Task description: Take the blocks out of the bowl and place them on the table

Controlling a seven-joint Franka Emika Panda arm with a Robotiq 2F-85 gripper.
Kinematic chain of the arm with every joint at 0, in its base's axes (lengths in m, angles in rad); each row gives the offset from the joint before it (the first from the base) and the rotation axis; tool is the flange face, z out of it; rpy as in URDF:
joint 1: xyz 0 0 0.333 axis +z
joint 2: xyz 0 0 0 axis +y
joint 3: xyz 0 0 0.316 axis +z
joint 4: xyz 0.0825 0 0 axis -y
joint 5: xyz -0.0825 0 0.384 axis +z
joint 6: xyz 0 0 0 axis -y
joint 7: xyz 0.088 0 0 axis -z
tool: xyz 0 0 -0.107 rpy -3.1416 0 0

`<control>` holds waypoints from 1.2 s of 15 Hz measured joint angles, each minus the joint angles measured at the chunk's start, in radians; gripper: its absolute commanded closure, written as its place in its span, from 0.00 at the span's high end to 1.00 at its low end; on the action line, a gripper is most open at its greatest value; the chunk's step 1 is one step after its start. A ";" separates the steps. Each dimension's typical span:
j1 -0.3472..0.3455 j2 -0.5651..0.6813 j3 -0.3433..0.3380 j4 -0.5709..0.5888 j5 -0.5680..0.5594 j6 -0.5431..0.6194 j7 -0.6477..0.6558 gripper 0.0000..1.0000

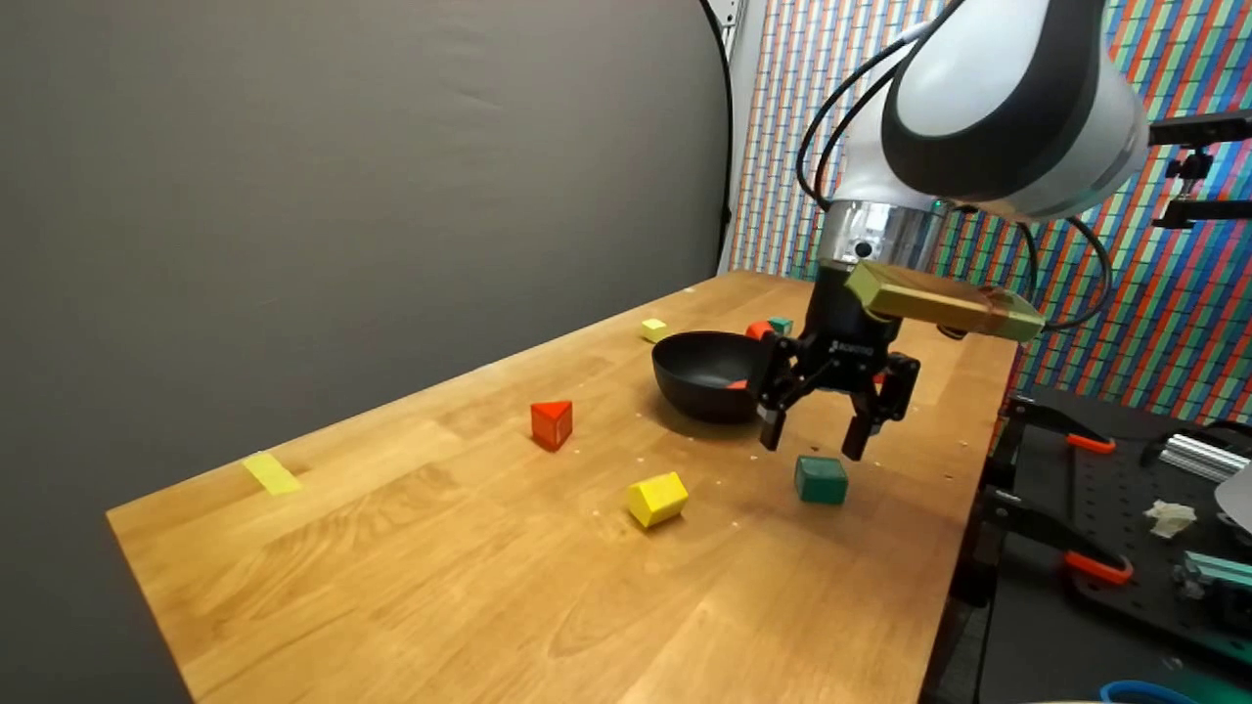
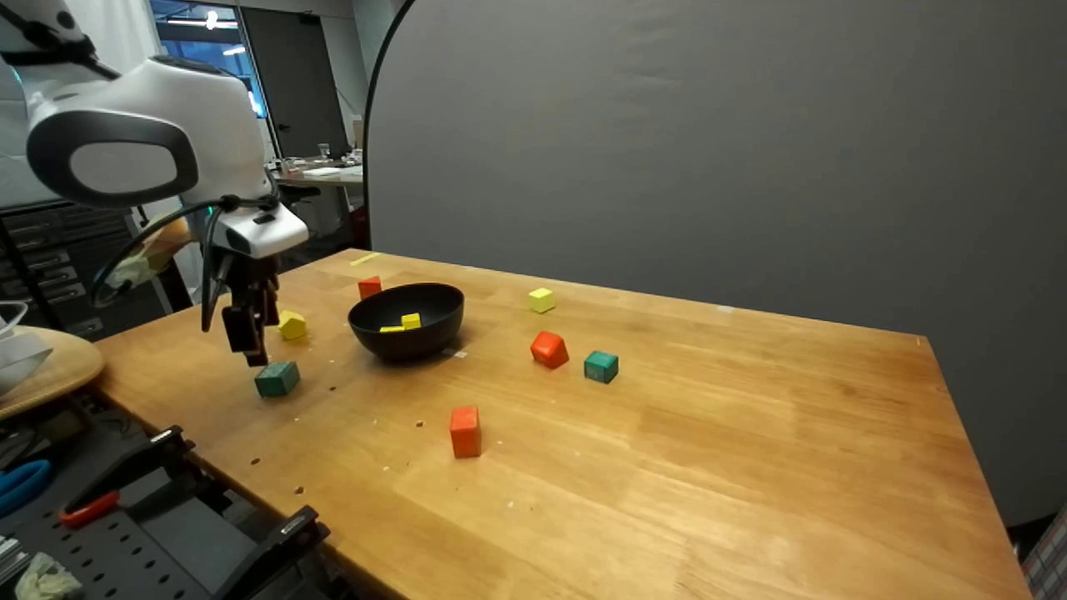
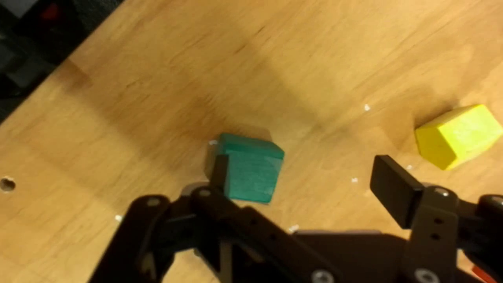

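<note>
My gripper (image 1: 814, 443) stands open just above the table (image 1: 430, 577), its fingers wide apart and nothing held between them. Below it lies a dark green block (image 1: 821, 479); in the wrist view the left finger partly covers this block (image 3: 253, 173). The black bowl (image 2: 406, 346) rests behind the gripper, and small yellow blocks (image 2: 411, 321) show inside it. A bit of red (image 1: 737, 384) also shows in the bowl, in an exterior view. A yellow block (image 1: 657, 500) and a red triangular block (image 1: 553, 425) lie on the table nearby.
Beyond the bowl are a pale yellow block (image 2: 542, 300), an orange-red block (image 2: 549, 349) and a green block (image 2: 601, 367). A red brick (image 2: 465, 432) stands upright on the table. Clamps (image 1: 1061, 548) sit beside the table edge, and a grey backdrop (image 2: 708, 150) stands behind.
</note>
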 measured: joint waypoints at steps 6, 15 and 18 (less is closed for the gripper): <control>0.101 -0.086 -0.304 -0.057 -0.467 0.114 0.134 1.00; 0.192 -0.021 -0.791 0.090 -1.023 0.078 0.146 1.00; 0.192 -0.016 -0.787 0.078 -1.022 0.080 0.146 1.00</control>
